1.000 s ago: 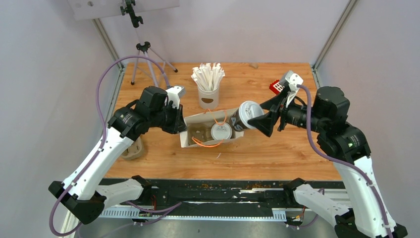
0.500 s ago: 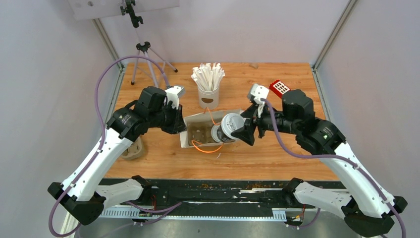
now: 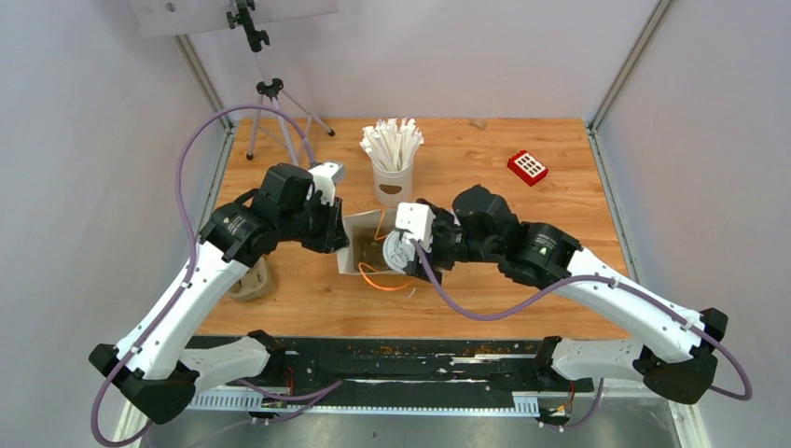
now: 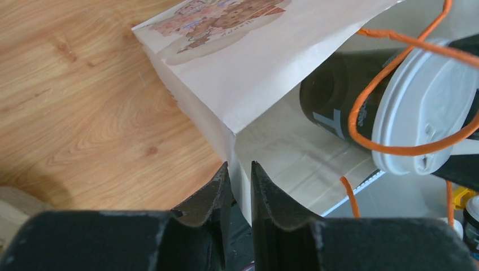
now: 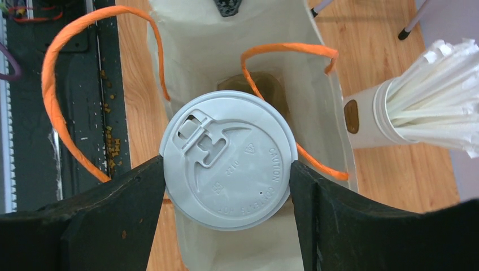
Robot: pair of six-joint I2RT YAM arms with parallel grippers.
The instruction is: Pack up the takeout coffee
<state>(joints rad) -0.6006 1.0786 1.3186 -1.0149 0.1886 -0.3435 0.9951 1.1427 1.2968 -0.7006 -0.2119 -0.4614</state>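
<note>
Left pincer (image 4: 240, 165) – fingers nearly pressed together, pinching the wall of the paper bag (image 4: 248, 68) at its near corner and holding the mouth open. Just past its tips, inside the bag mouth, sits the coffee cup (image 4: 339, 96), dark, tilted, bottom end pointing into the bag. Its white lid (image 5: 229, 169) faces the right wrist camera. The orange handles (image 5: 68, 73) loop around the cup on both sides. Right pincer (image 5: 227, 169) – spread wide but clamped on the cup, one finger on each side at the lid rim. Beyond this pincer's far side, a white cup of sticks (image 3: 394, 177) stands upright on the table (image 3: 522, 280), apart from the bag.
</note>
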